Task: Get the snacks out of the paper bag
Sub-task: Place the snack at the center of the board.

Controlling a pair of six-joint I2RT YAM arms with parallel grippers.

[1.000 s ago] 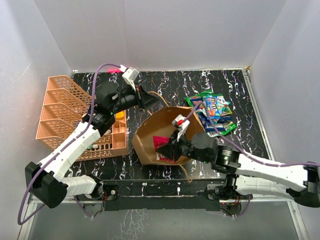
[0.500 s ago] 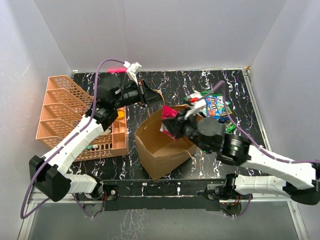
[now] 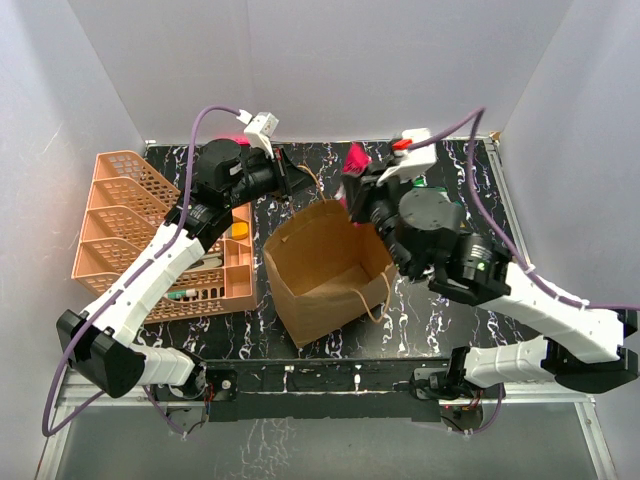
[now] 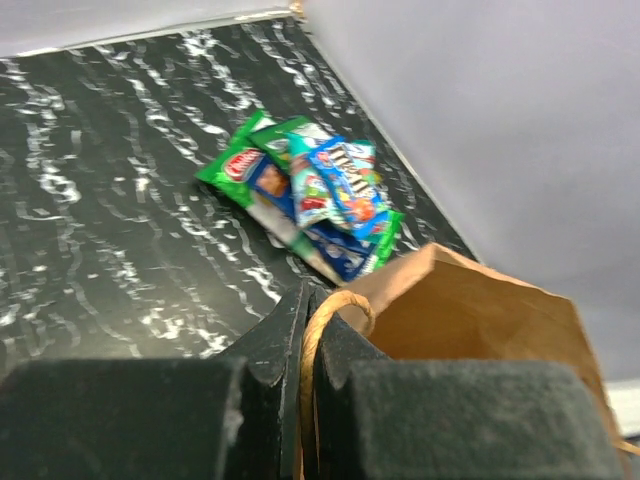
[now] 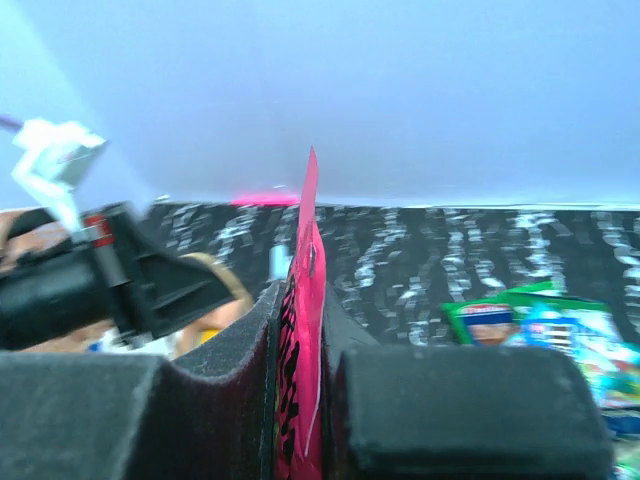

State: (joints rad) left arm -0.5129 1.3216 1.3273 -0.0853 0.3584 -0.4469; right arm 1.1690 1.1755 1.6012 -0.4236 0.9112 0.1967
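Nearest, bag: large brown kraft paper bag (image 3: 335, 318) stands open-mouthed on the black white-veined table (image 3: 245, 322), between the two arms.
Organizer: orange plastic lattice organizer (image 3: 120, 215) sits just beside the bag, on its left.
Right arm: right gripper (image 5: 300, 298) is raised above the bag's far rim, jaws pressed onto a flat pink-red foil packet (image 5: 308, 220) that stands on edge between them, clear of the bag.
Left arm: left gripper (image 4: 308, 296) is at the bag's far left corner, jaws closed tight on the twisted paper loop handle (image 4: 340, 295).
Snack pile: green and dark blue glossy packets (image 4: 315, 195) lie heaped and overlapping on the table beyond the bag, near the far right wall.
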